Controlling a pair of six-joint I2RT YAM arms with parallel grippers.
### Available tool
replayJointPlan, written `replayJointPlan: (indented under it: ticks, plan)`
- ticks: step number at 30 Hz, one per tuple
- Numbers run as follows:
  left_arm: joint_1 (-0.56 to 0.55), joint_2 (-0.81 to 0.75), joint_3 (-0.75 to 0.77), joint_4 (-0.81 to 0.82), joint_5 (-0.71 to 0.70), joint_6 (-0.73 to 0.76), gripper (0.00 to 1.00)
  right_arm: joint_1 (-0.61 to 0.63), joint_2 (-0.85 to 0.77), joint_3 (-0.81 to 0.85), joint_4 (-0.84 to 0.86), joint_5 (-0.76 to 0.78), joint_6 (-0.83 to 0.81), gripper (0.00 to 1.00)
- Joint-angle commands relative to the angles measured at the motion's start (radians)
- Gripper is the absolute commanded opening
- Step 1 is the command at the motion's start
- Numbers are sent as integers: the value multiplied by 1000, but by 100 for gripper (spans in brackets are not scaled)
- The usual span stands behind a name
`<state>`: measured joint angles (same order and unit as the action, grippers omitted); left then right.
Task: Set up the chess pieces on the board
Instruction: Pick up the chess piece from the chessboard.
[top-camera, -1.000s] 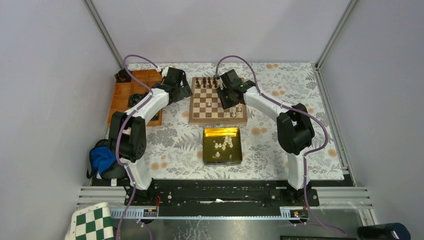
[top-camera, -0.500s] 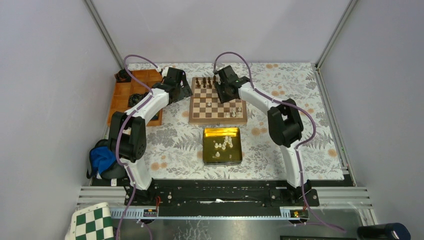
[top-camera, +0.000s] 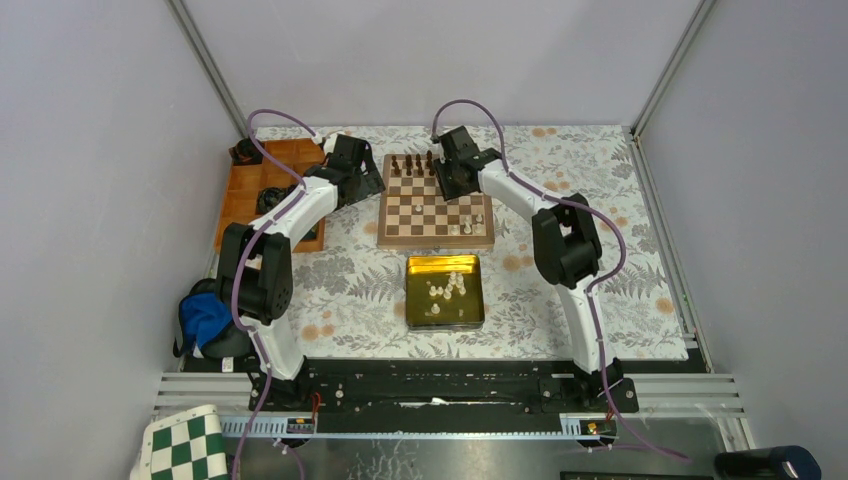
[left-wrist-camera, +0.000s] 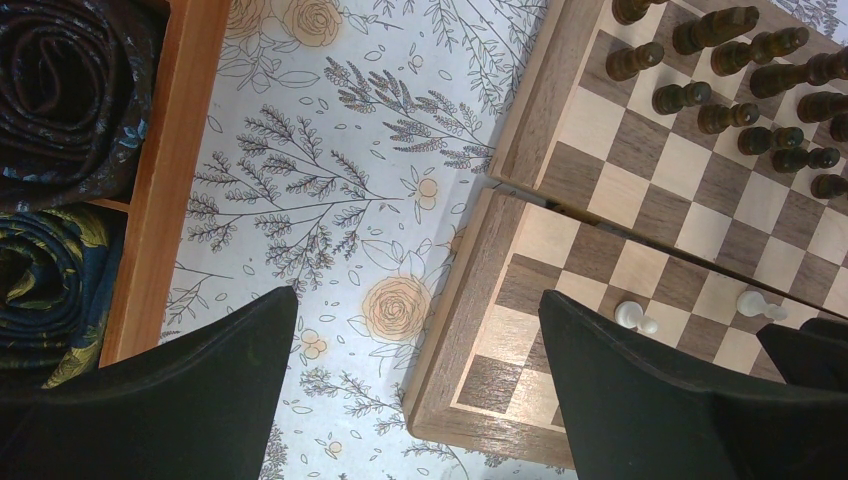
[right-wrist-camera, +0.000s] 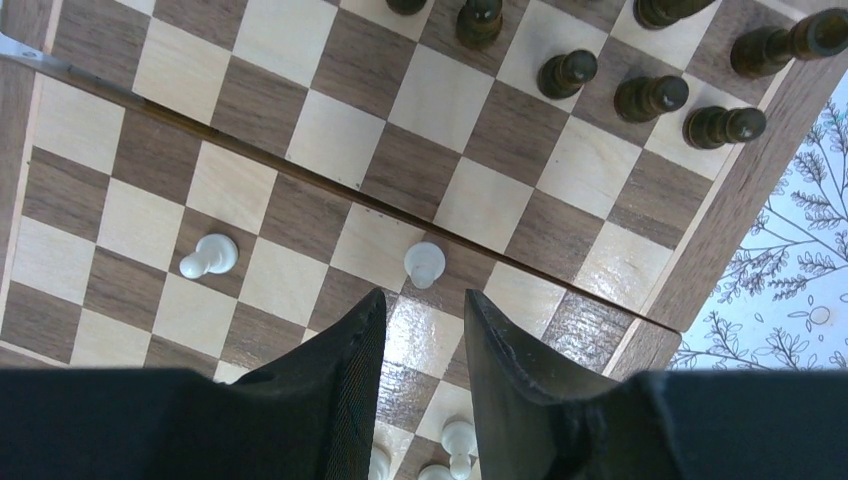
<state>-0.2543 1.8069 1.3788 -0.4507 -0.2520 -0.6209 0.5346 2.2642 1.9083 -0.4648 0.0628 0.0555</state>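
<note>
On the left, our left gripper (left-wrist-camera: 417, 300) is open wide over the flowery cloth (left-wrist-camera: 330, 200) and the edge of the board (left-wrist-camera: 450, 340). Our right gripper (right-wrist-camera: 425, 298) has only a small gap with nothing in it. It hangs over the board, just by a white pawn (right-wrist-camera: 424, 262). More chess pieces (top-camera: 447, 288) sit in the gold tin (top-camera: 410, 295).

Board (left-wrist-camera: 640, 230) partly hidden by right gripper.
</note>
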Motion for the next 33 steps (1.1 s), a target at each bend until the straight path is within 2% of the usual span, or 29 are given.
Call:
replayJointPlan:
  ticks: [1,33]
  plan:
    - [4,-15,6,7,2,0,99,-5,23,66,-9,-2,-17,41]
    - [4,3,11,6,4,1,99,-17,68,92,-8,-35,-32,17]
